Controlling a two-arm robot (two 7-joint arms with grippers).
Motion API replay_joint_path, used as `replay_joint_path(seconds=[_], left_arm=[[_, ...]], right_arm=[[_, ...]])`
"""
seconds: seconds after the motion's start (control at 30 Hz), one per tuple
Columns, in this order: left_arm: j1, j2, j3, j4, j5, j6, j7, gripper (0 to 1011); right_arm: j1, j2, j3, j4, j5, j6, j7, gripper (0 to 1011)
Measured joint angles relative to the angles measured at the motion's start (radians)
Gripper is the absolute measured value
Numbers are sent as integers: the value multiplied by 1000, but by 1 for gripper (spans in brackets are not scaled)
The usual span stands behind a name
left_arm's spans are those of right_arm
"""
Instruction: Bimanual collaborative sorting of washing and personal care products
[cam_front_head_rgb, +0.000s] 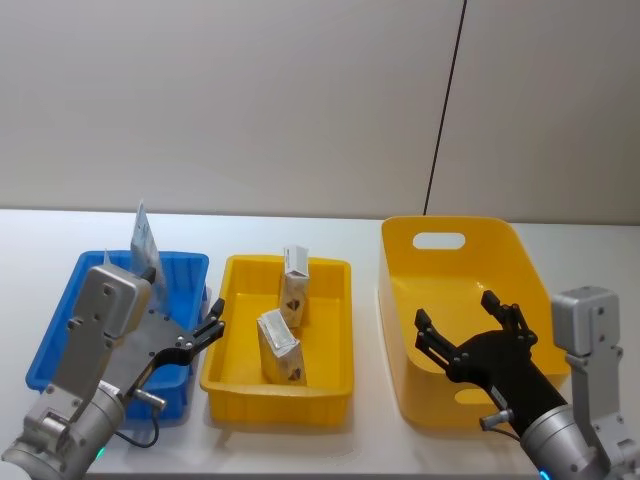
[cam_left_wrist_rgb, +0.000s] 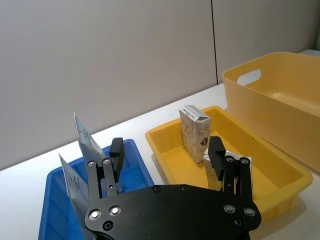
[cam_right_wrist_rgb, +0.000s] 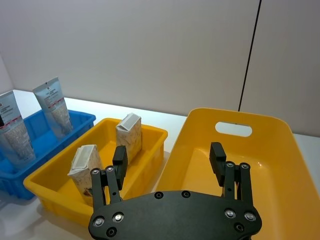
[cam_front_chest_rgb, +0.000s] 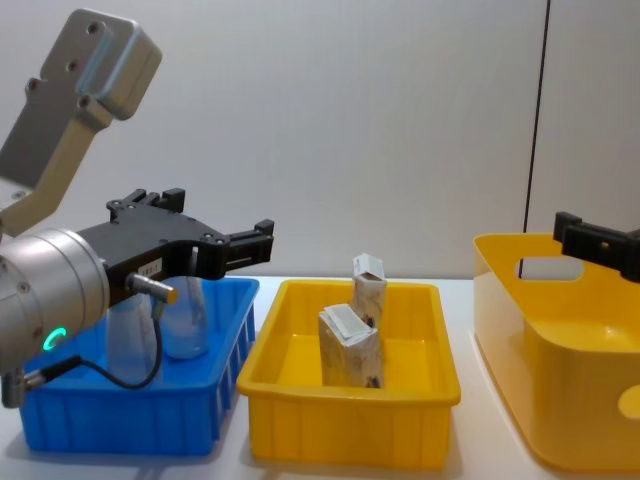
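The left tool (cam_front_head_rgb: 209, 325) is hovering, fingers spread, over the blue tray's (cam_front_head_rgb: 55, 320) right rim. A squeeze tube (cam_front_head_rgb: 145, 245) is standing beyond it. Just to its right, a far carton (cam_front_head_rgb: 295, 285) and a near carton (cam_front_head_rgb: 280, 345) are standing in the small yellow tray (cam_front_head_rgb: 280, 405). The right tool (cam_front_head_rgb: 465, 325) is hanging, fingers spread, over the large yellow bin (cam_front_head_rgb: 400, 290) on the tabletop (cam_front_head_rgb: 300, 445).

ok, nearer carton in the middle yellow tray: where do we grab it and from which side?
Upper body of the nearer carton, just below its top, coming straight down. It stands roughly upright and the walls of the middle yellow tray hide its lower part, so a side approach looks blocked. Close left-right, away from the far carton behind it. The open left gripper is closest.
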Motion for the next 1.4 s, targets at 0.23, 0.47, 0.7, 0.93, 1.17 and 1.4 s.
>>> replay_joint_path(seconds=[0.23, 0.47, 0.7, 0.93, 1.17, 1.4], left_arm=[[0, 0, 0, 0, 0, 0, 0, 1001], [0, 0, 0, 0, 0, 0, 0, 1001], [0, 0, 0, 0, 0, 0, 0, 1001], [0, 0, 0, 0, 0, 0, 0, 1001], [0, 0, 0, 0, 0, 0, 0, 1001], [0, 0, 0, 0, 0, 0, 0, 1001]], right_arm=[[0, 0, 0, 0, 0, 0, 0, 1004], [0, 0, 0, 0, 0, 0, 0, 1004], [0, 0, 0, 0, 0, 0, 0, 1004], [0, 0, 0, 0, 0, 0, 0, 1004], [0, 0, 0, 0, 0, 0, 0, 1004], [0, 0, 0, 0, 0, 0, 0, 1004]])
